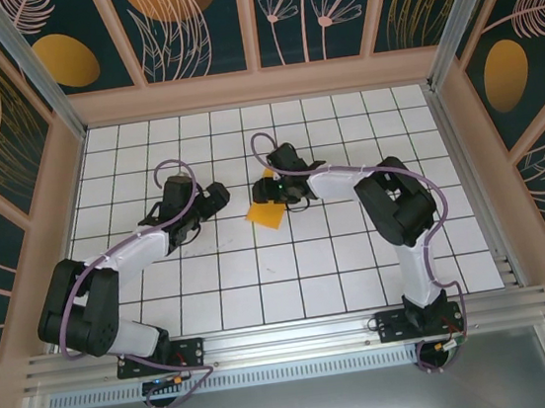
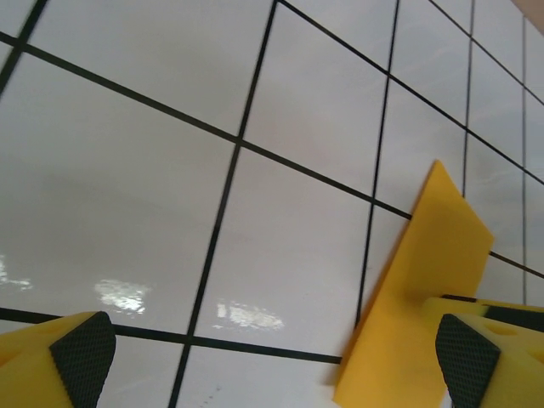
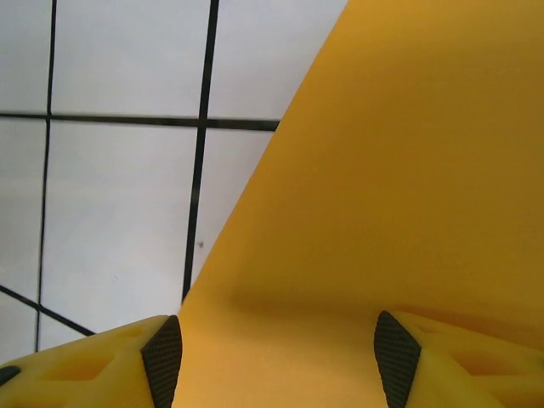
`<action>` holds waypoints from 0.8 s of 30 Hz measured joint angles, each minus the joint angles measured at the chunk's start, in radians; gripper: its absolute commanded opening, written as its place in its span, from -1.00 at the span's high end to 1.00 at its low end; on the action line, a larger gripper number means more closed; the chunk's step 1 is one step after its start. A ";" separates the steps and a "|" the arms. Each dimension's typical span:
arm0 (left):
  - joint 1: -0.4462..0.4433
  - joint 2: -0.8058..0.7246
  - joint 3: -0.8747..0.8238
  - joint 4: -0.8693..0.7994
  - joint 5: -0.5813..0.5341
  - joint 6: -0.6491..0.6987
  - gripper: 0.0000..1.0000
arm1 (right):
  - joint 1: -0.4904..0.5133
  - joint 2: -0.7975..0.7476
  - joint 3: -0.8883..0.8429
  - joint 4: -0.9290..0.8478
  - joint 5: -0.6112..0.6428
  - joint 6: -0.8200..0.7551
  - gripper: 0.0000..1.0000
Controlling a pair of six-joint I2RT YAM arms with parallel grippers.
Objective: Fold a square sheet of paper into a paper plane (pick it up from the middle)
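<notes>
At the middle of the white grid-tiled table, the thin orange-yellow square sheet of paper, already creased smaller, is lying between the two arms, seemingly mid-fold. The right gripper is straddling it, black-padded fingers standing apart with the sheet running between them unclamped, while the left gripper is hovering beside its edge, spread wide and holding nothing. Next, the right jaws are likely needing to pinch the sheet so the left can press a fresh crease.
</notes>
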 measured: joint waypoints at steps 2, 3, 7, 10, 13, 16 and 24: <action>0.000 0.003 0.000 0.017 0.029 0.001 -0.97 | 0.000 0.000 0.000 -0.010 -0.009 -0.056 -0.25; 0.000 0.005 0.000 0.026 0.045 0.001 -0.96 | -0.001 0.000 -0.002 -0.014 -0.015 -0.090 -0.25; 0.000 0.011 0.000 0.046 0.104 0.007 -0.87 | -0.017 -0.029 -0.045 -0.023 -0.051 -0.222 -0.24; 0.000 0.019 0.000 0.073 0.160 0.015 -0.75 | -0.041 -0.076 -0.096 -0.051 -0.090 -0.307 -0.25; -0.001 0.034 0.000 0.099 0.219 0.023 -0.63 | -0.069 -0.125 -0.142 -0.080 -0.110 -0.340 -0.28; -0.013 0.052 0.000 0.105 0.254 0.027 -0.52 | -0.095 -0.198 -0.194 -0.075 -0.122 -0.311 -0.31; -0.138 0.155 0.084 0.116 0.310 0.037 -0.09 | -0.108 -0.549 -0.460 0.033 -0.065 0.009 -0.54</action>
